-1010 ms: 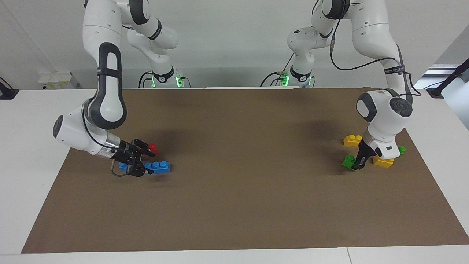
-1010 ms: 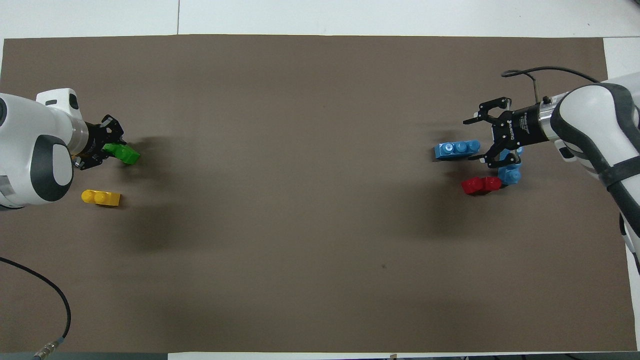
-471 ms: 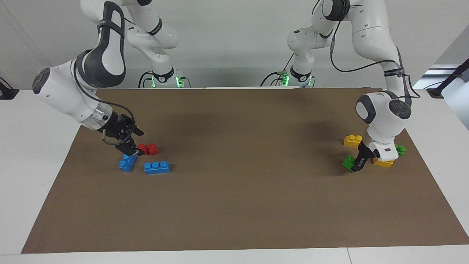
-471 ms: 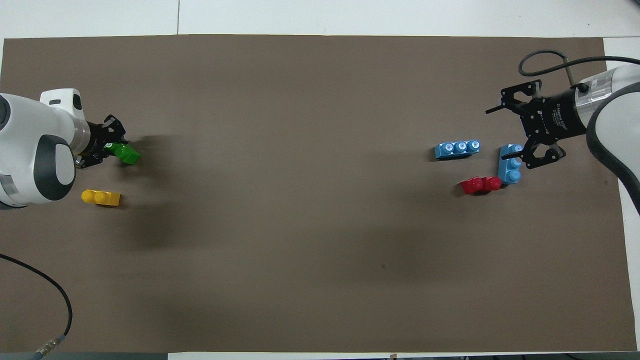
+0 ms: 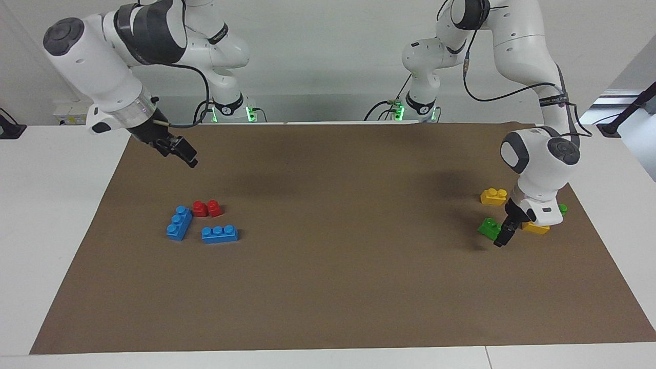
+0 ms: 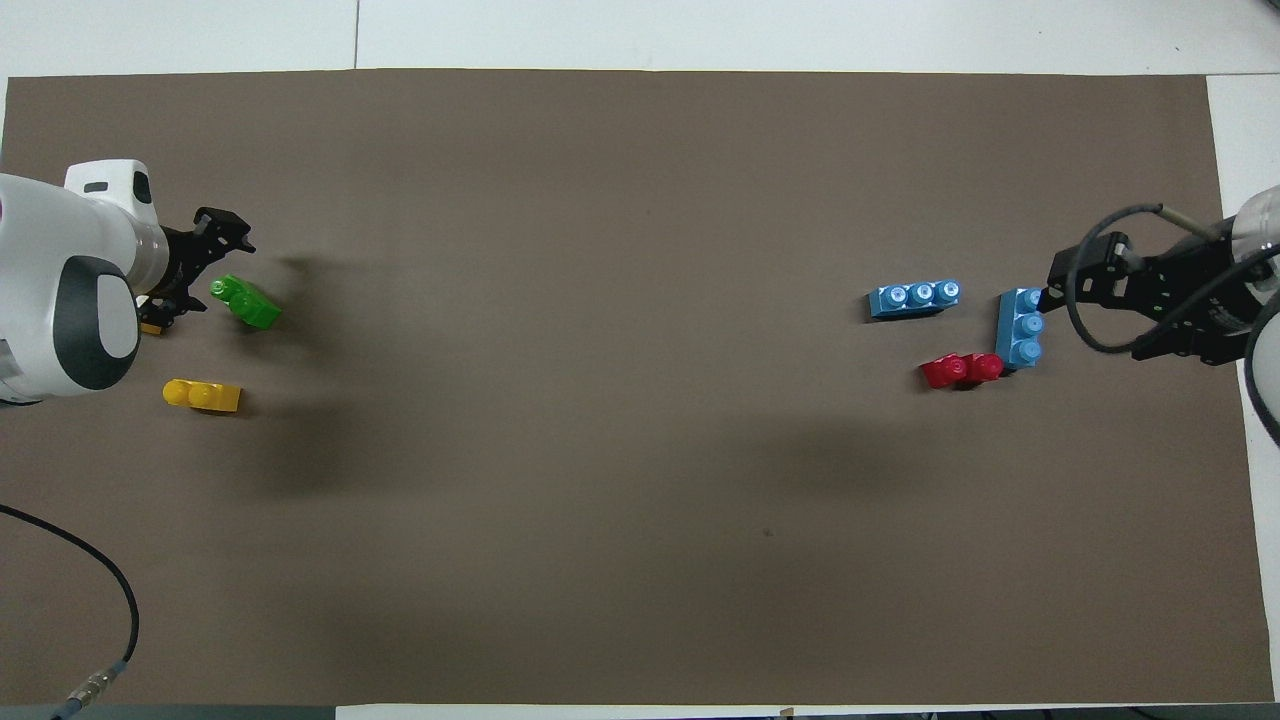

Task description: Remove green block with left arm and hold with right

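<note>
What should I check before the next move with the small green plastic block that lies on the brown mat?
1. Small green two-stud plastic block lies loose on the brown paper mat: ok.
2. Left gripper open, beside the green block: ok.
3. Right gripper open, raised over the mat at the right arm's end: ok.
4. Right gripper holds the green block: not ok.
5. Yellow two-stud plastic brick apart from the green block: ok.

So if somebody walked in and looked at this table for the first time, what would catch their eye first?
Probably the two knots of bright bricks on the brown mat: two blue bricks and a red brick toward the right arm's end, and the green block with yellow bricks toward the left arm's end. The left gripper hangs open right beside the green block, while the right gripper is raised, open and empty.
</note>
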{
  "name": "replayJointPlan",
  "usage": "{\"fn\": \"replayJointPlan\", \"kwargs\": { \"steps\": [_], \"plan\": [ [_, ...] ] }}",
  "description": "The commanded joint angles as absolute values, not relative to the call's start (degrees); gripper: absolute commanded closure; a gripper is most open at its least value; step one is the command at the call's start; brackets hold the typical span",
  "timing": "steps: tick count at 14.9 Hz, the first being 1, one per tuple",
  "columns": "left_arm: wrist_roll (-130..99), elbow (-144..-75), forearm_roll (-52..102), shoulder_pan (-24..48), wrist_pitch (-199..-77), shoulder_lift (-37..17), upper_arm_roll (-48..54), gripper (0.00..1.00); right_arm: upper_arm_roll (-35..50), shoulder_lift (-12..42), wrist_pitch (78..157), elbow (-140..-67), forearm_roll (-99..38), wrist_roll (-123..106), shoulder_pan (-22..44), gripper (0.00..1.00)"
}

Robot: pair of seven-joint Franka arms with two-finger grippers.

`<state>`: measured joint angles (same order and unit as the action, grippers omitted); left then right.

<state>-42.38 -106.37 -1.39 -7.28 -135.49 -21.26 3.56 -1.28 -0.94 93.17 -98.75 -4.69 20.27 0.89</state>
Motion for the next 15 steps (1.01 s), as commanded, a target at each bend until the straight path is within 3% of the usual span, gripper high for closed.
{"fn": "replayJointPlan", "kwargs": {
  "steps": [1,9,15],
  "plan": [
    [-40.62,-102.93,-2.37,-7.03,-128.51,-18.47,4.04,0.00,-1.14,-4.04,91.93,-100.02,1.83,8.47,4.12,0.00],
    [-12.67,-102.74,-2.20,-7.03,-109.45,-1.34,4.48,0.00,-1.49,-3.25,93.87,-98.79,1.32,-1.06,1.58,0.00],
    [-6.70,-103.01,-2.20,-3.96,-98.99,7.28,4.66,0.00,-1.49,-3.25,93.78,-98.62,0.79,3.07,1.58,0.00]
  ]
}}
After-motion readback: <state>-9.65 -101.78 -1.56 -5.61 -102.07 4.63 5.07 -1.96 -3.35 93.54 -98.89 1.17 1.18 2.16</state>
